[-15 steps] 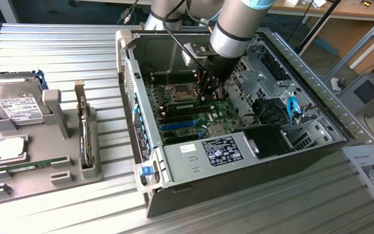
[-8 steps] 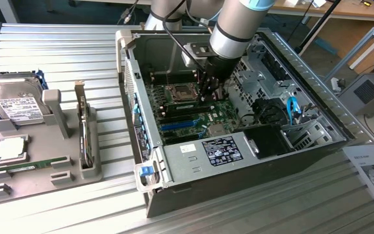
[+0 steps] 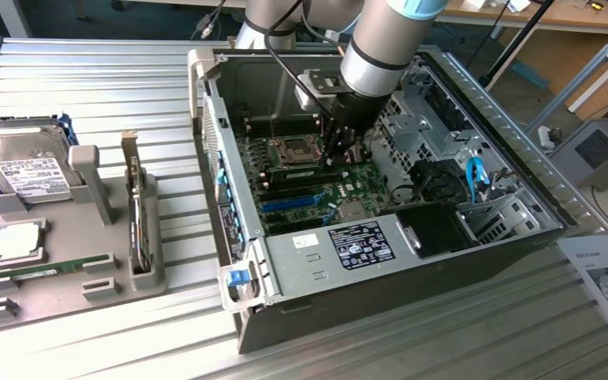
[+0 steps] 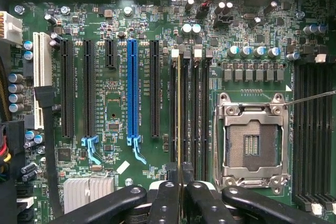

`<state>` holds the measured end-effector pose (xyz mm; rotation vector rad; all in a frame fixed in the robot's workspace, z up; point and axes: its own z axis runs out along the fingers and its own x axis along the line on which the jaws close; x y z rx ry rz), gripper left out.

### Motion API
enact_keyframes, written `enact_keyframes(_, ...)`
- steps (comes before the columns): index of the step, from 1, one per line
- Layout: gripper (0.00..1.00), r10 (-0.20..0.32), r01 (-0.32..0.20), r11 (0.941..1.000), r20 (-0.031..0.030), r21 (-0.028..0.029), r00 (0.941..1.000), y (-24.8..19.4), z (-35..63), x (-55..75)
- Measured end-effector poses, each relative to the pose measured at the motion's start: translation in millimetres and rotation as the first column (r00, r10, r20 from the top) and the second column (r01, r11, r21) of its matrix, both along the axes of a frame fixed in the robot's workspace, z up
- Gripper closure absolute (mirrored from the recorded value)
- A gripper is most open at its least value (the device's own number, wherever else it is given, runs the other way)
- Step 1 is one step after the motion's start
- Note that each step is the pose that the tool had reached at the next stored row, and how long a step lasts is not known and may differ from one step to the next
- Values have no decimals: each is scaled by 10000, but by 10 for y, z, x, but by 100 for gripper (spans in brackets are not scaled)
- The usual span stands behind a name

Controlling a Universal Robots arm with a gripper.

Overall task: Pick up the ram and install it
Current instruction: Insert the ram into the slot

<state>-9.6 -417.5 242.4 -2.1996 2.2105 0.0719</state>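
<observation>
I read robotics lab: ribbed aluminium counter [image 3: 93, 79], open PC case [image 3: 389, 289], grey parts fixture [image 3: 124, 279], wooden bench [image 3: 589, 16] behind.

The jaws look smooth black, the motherboard [image 4: 118, 85] glossy green, the table [image 3: 93, 79] ribbed bare metal.

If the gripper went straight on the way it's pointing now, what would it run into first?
The ram clamped in the gripper would meet the black memory slots beside the CPU socket. It is lined up along one; whether it already touches is unclear.
</observation>
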Motion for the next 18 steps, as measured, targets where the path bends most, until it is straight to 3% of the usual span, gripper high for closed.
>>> enact_keyframes(18,88,-24,24,10000,1,1,10000,-10,-13,0)
